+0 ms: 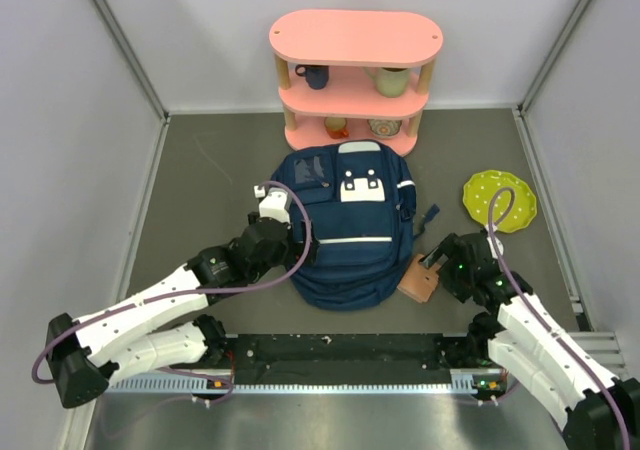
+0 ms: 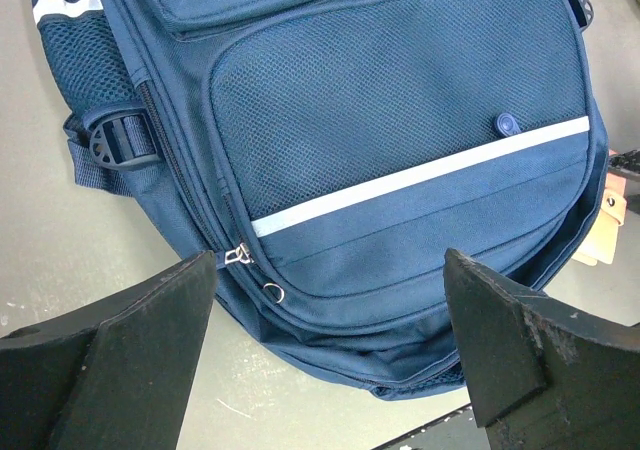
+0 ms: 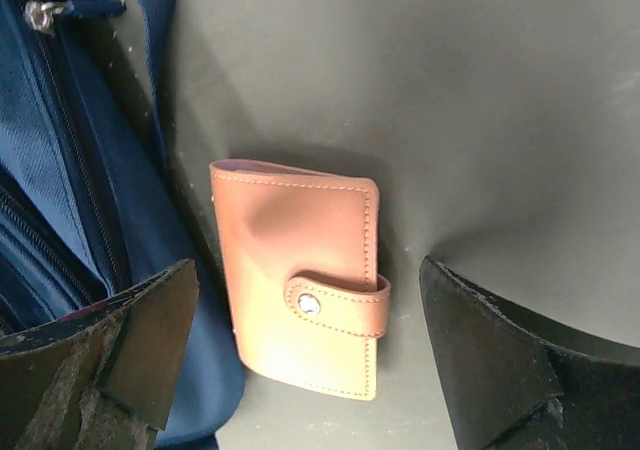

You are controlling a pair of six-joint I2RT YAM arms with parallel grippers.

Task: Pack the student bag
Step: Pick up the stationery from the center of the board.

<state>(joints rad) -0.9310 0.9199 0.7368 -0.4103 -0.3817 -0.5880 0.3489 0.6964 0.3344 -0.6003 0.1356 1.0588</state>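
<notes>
The tan wallet lies on the worktop beside the student bag, unpacked; my right tool and left tool hang spread

navy student bag, white-striped, lying flat mid-table; front pockets up

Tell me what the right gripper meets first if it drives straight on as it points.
Probably the tan snap wallet, centred between the right gripper and its open jaws; depth is unclear.
</notes>
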